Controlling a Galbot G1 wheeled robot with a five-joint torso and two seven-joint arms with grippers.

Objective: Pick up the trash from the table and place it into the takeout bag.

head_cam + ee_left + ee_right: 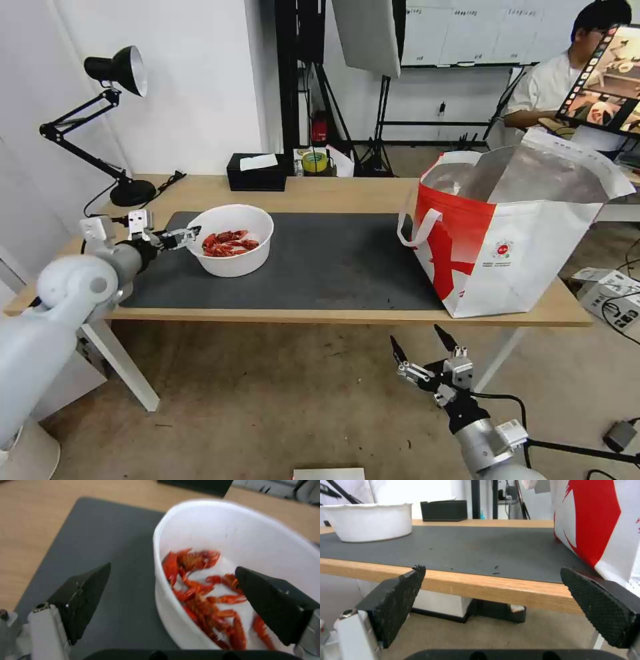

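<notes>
The left gripper (189, 235) reaches low over the mat's left end, arm stretched forward, its spread fingers straddling the near-left rim of the bowl (233, 241), not clamped on it. The right gripper (424, 347) is held level in front of the table's (333, 193) near edge, fingers splayed forward, empty. The takeout bag (513, 233) stands open at the right end. Red shells (203, 597) lie inside the bowl.

No wording can be read anywhere. The large red-and-white takeout bag with silver foil lining (507, 247) carries a small round red logo (503, 250) on its white front panel, at about 4 o'clock from the bag's red patch, with tiny red lines beneath it, too small to make out.
</notes>
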